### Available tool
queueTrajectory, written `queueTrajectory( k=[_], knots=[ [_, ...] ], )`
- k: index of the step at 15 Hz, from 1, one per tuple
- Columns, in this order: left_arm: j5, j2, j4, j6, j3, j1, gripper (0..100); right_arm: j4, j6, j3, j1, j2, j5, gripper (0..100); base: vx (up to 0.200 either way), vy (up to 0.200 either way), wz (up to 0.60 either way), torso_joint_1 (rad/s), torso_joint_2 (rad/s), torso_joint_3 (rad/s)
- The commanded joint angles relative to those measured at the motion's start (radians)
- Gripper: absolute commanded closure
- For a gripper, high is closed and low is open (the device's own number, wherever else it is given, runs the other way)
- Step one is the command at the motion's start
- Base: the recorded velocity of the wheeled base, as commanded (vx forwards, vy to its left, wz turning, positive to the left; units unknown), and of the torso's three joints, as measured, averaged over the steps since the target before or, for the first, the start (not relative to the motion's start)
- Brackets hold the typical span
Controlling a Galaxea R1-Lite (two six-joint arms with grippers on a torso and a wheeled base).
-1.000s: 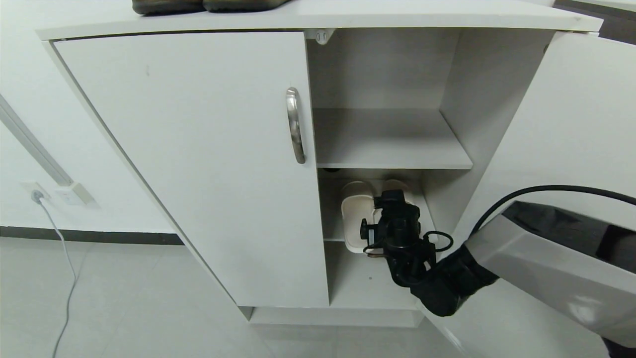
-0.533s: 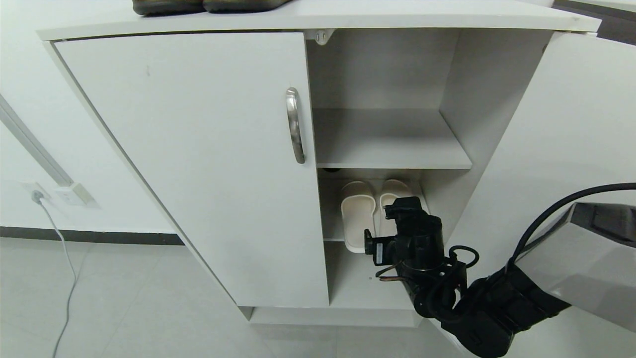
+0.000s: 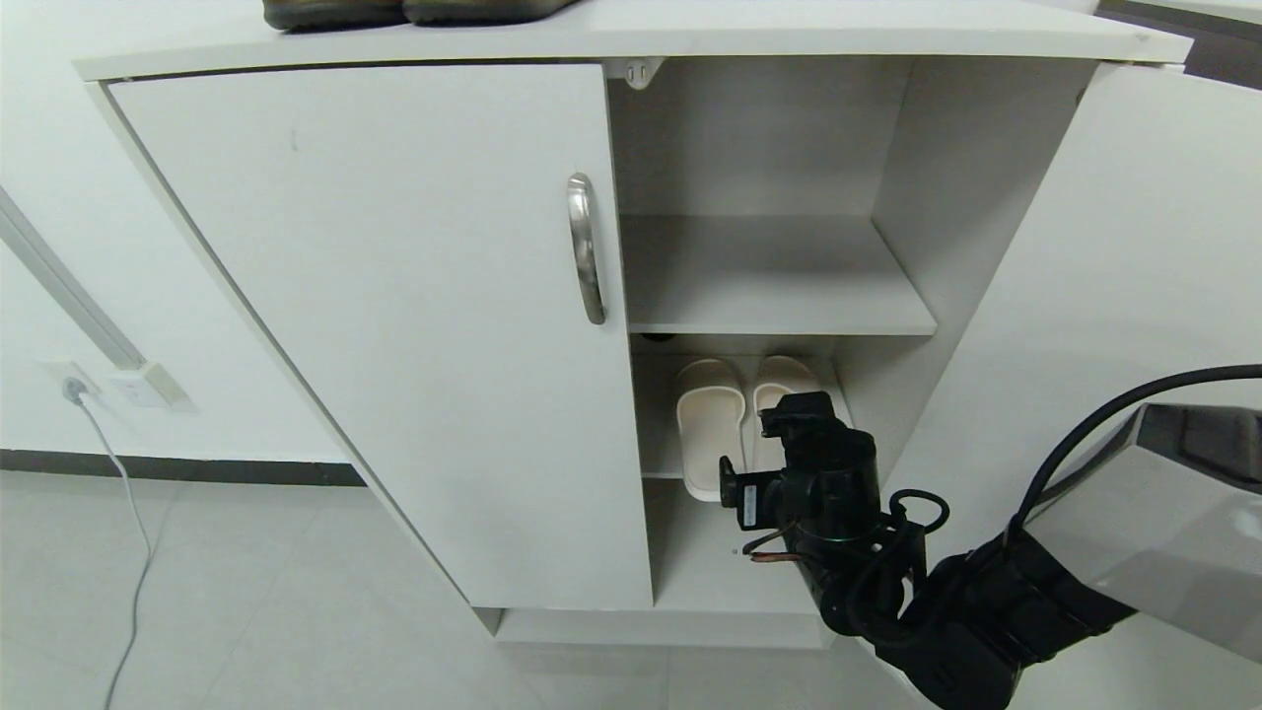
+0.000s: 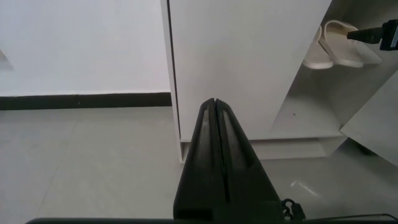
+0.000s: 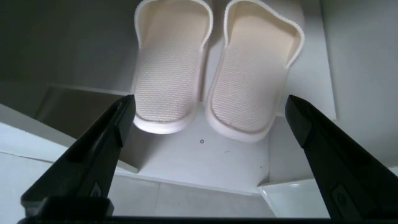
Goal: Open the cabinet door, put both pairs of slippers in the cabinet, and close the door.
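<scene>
A pair of white slippers [image 3: 712, 419] [image 5: 211, 68] lies side by side on the cabinet's lower shelf, heels at the shelf's front edge. My right gripper [image 3: 801, 409] [image 5: 211, 106] hovers just in front of them, open wide, with nothing between its fingers. A dark pair of slippers [image 3: 404, 12] sits on top of the cabinet at the left. The right cabinet door [image 3: 1114, 247] stands open; the left door [image 3: 394, 316] is shut. My left gripper [image 4: 214, 104] is shut and empty, low over the floor before the left door, with the white slippers [image 4: 339, 43] off to its side.
An upper shelf [image 3: 769, 276] lies above the slippers, and the bottom compartment [image 3: 710, 562] below them. The left door carries a metal handle [image 3: 586, 248]. A wall socket [image 3: 71, 390] with a hanging cable is at the far left above the tiled floor [image 3: 246, 611].
My right gripper has drawn back out of the lower shelf, down and to the right, leaving the white slippers lying there. The left gripper's earlier position is not shown.
</scene>
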Motion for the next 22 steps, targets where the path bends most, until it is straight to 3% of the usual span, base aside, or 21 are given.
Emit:
queueTrajectory(
  k=[1, 22],
  knots=[
    [0.000, 0.001, 0.000, -0.001, 0.000, 0.000, 100, -0.001, 0.000, 0.000, 0.001, 0.007, 0.000, 0, -0.200, 0.000, 0.00, 0.017, 0.00, 0.007],
    [-0.004, 0.001, 0.002, 0.002, 0.000, 0.000, 100, -0.032, -0.009, 0.031, 0.005, 0.001, -0.003, 0, 0.000, 0.000, 0.00, 0.000, 0.00, 0.000]
  ],
)
